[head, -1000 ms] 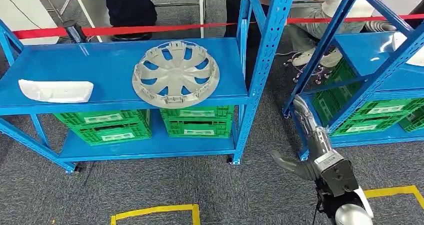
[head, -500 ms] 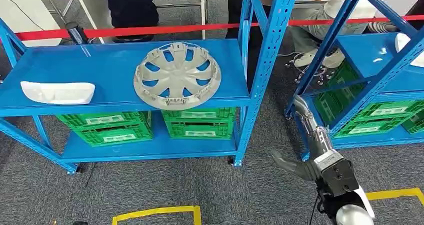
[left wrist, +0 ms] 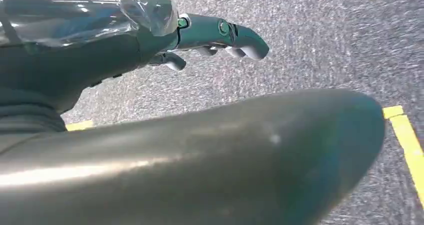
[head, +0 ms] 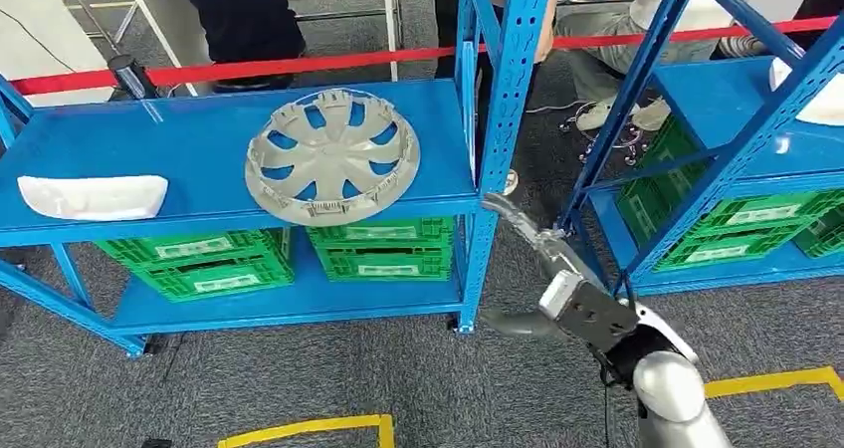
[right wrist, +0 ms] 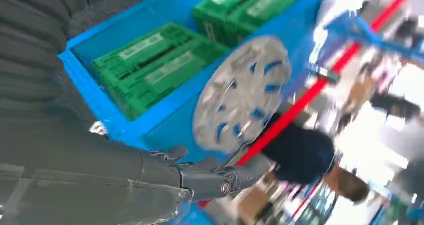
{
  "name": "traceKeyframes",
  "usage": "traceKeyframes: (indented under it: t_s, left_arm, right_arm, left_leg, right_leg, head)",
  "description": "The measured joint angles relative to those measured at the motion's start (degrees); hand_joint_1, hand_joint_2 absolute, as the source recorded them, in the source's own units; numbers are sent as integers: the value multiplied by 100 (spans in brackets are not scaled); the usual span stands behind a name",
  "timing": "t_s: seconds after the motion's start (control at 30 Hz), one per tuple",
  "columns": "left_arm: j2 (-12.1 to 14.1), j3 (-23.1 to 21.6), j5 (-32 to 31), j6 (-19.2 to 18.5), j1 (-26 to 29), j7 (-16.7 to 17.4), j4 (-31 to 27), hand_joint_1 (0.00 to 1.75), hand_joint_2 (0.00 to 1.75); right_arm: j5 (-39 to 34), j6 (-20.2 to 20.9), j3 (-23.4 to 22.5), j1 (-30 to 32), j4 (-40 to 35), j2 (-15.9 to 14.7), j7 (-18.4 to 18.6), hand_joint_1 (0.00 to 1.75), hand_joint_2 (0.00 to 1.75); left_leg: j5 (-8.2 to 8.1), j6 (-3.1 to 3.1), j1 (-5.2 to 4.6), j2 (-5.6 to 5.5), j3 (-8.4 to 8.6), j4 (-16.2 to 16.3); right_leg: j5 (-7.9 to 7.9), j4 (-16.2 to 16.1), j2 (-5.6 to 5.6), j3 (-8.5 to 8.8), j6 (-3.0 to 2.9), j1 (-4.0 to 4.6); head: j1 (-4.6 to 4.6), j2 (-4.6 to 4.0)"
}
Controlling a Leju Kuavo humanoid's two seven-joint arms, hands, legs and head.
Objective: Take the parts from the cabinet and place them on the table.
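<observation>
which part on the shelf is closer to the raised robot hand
The round grey wheel cover, lying toward the shelf's right end near the right robot hand. The white part lies at the far left end.

one grey wheel cover (head: 332, 155), two white parts (head: 92, 196), two blue racks (head: 513, 90), several green crates (head: 386, 247)

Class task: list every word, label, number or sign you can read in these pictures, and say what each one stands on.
No text here can be read.
White labels on the green crates under the blue shelf: too small and blurred to read.
The grey wheel cover and white parts show no markings.
</observation>
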Motion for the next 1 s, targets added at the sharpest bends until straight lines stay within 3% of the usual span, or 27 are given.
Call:
traceKeyframes:
  t_s: [0.13, 0.2, 0.37, 0.47, 0.63, 1.0]
  left_arm:
    - [13, -35, 18, 11, -16, 0, 17, 0, 0]
    - [0, -76, 24, 13, -25, -2, 24, 0, 0]
    - [-29, -171, 76, 11, -42, 35, 44, 0, 0]
    - [-29, -223, 107, 13, -43, 42, 46, 0, 0]
    - [-26, -332, 183, 70, -44, 100, 48, 0, 0]
    - [17, -607, 312, 201, -72, 197, 172, 0, 0]
  right_arm:
    - [-57, 201, 382, -291, 192, -61, 74, 0, 175]
    - [-81, 249, 524, -441, 264, -113, 105, 0, 175]
    - [-74, 282, 798, -698, 494, -184, 214, 0, 175]
    - [-59, 205, 861, -775, 579, -205, 245, 0, 175]
    - [-20, -203, 880, -950, 766, -208, 328, 0, 175]
    - [146, -450, 793, -1430, 1374, -133, 483, 0, 175]
  left_leg:
    - [37, 76, -34, -6, 23, -55]
    - [95, -15, -1, -17, 103, -162]
    - [81, 36, -41, -37, 78, -144]
    - [83, 59, -58, -38, 73, -137]
    - [91, 71, -63, -35, 71, -136]
    - [100, 75, -51, -32, 73, -135]
  right_leg:
    - [4, -56, -7, 5, 98, 19]
    - [41, -119, -20, 79, 14, 25]
    - [20, -154, -29, 85, 23, 0]
    - [30, -157, -29, 81, 69, -21]
    - [46, -160, -28, 75, 94, -25]
    - [50, -148, -28, 69, 99, -7]
  head:
    - [-17, 0]
    - [15, 0]
    - [17, 0]
    - [15, 0]
    - [13, 0]
    - [11, 0]
